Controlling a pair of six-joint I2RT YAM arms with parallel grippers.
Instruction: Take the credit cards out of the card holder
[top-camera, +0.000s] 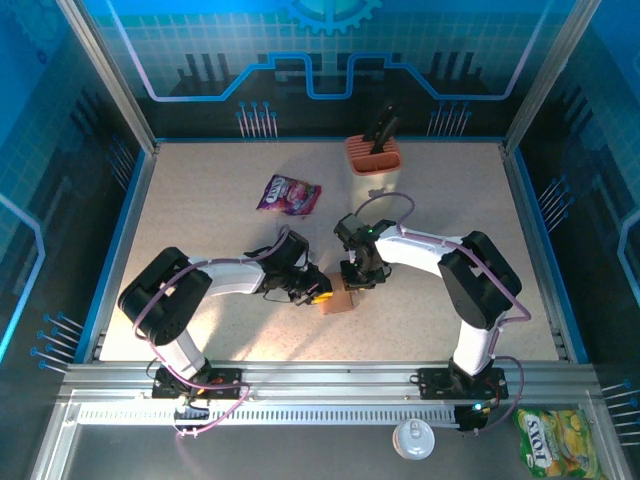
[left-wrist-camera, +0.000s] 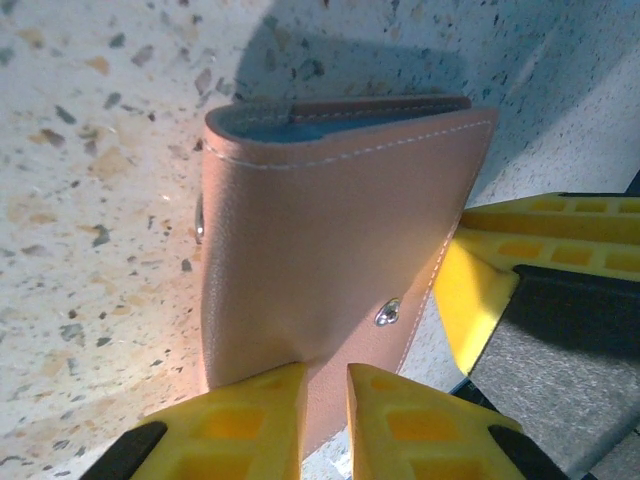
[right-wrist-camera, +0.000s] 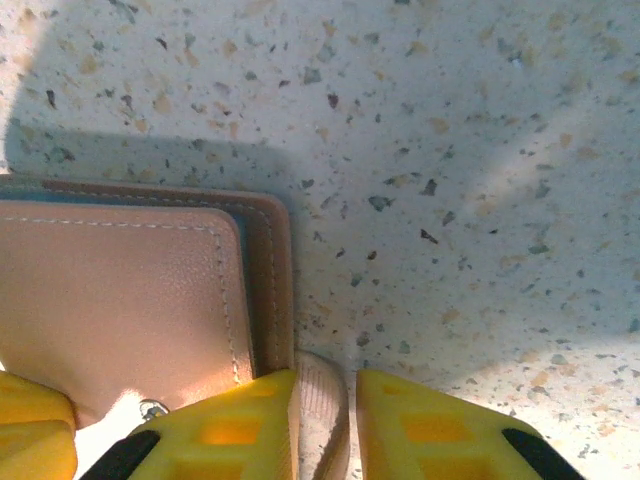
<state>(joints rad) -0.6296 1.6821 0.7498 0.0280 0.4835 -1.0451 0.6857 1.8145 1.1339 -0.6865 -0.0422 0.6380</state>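
Observation:
The brown card holder lies folded on the speckled table, between my two grippers. In the left wrist view its leather cover with a metal snap fills the middle, and my left gripper is part open around its near edge. A teal-blue strip shows inside the fold; I cannot tell whether it is a card or lining. The credit cards are otherwise hidden. My right gripper is closing on a beige strap of the card holder at its corner. From above, the left gripper and right gripper flank the holder.
A purple snack packet lies at the back centre-left. A beige knife block with an orange top stands behind the right arm. A can and a yellow packet lie off the table at the front.

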